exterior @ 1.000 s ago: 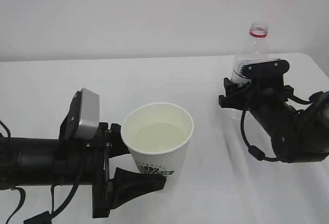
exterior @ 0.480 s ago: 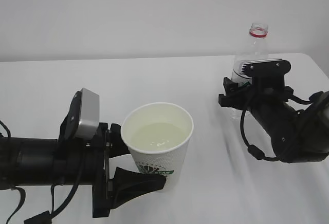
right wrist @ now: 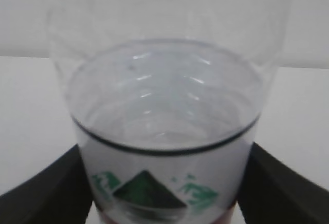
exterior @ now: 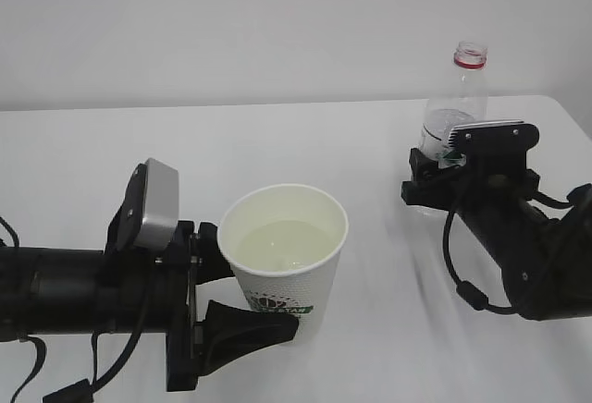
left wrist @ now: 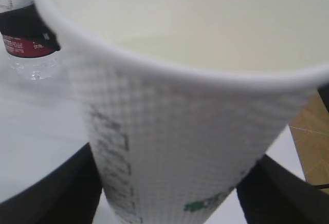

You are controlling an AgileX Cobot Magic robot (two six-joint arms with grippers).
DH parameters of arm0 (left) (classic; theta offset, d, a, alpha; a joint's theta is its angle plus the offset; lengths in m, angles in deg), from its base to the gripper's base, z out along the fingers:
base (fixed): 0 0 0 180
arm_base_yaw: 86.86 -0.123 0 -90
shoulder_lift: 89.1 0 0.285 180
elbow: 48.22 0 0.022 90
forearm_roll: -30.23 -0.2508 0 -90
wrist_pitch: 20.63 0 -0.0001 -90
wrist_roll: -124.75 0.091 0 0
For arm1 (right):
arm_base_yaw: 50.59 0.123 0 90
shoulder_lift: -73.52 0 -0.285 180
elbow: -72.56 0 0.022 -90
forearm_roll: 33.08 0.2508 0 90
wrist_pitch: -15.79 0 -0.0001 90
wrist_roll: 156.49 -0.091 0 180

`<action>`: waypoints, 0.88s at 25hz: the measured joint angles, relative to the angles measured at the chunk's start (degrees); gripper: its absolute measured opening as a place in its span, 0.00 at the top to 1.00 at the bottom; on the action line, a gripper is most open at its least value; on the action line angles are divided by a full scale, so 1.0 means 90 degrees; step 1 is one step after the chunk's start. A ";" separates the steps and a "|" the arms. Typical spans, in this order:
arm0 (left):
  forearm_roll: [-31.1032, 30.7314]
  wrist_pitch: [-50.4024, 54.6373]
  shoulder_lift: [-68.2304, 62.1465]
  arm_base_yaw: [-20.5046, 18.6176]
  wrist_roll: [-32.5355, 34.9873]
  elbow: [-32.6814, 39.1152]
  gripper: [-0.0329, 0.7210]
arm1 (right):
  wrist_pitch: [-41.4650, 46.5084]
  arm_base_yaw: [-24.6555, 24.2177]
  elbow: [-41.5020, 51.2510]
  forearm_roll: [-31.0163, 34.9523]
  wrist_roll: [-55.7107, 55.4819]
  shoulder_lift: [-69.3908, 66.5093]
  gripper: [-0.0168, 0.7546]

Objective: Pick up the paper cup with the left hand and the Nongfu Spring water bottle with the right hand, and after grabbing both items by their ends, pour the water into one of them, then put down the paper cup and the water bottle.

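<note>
The paper cup [exterior: 287, 255] is stood upright, mouth upward, white with green lettering, clasped by the left pincer [exterior: 242, 301]; the Nongfu Spring water bottle [exterior: 455, 112] is stood upright, uncapped, gripped by the right pincer [exterior: 444, 177].

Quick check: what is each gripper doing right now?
Left gripper: closed on the cup, low on its wall.
Right gripper: closed on the bottle, upright, at its lower body.
</note>
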 joint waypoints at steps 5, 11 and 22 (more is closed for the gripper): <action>0.0000 0.0000 0.0000 0.0000 -0.0011 0.0000 0.22 | -0.0070 0.0000 0.0177 -0.0219 -0.0038 0.0037 0.21; 0.0000 0.0000 0.0000 0.0000 -0.0011 0.0000 0.22 | -0.0070 0.0000 0.0469 -0.0316 -0.0077 0.0364 0.21; 0.0000 0.0000 0.0000 0.0000 -0.0011 0.0000 0.22 | -0.0098 0.0000 0.0819 -0.0527 -0.0103 0.0544 0.21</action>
